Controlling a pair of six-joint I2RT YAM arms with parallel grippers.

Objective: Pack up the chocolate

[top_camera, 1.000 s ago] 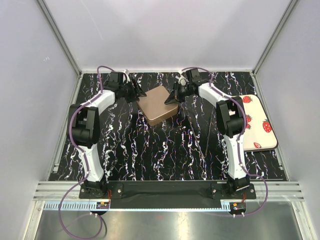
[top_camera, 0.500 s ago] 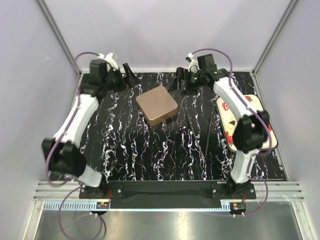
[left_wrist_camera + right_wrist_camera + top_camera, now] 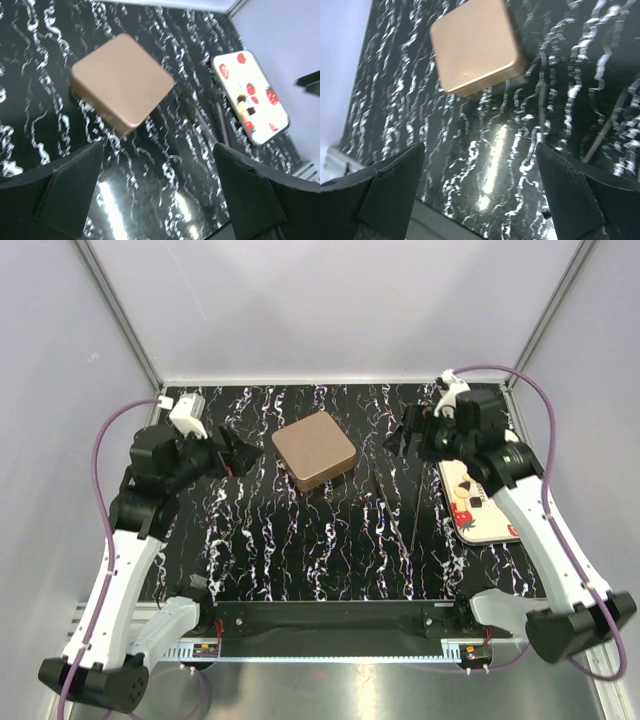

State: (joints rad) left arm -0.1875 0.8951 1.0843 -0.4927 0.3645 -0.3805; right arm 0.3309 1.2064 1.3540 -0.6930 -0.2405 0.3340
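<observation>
Roughly central, brown box [image 3: 314, 449], chocolate [image 3: 477, 503] on strawberry tray [image 3: 495, 530] near right edge

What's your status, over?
Both jaws open, empty. Chocolate pieces on strawberry tray, right side. Brown box shut, centre. Thin sticks lie between them.

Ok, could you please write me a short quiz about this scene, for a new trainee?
1. Fill in: the left gripper and the right gripper are both ____.
2. True or false: the brown box is closed.
3. Where do the chocolates lie?
A) in the box
B) on the strawberry tray
C) in the right gripper

Key: 1 open; 2 true; 3 B.
</observation>
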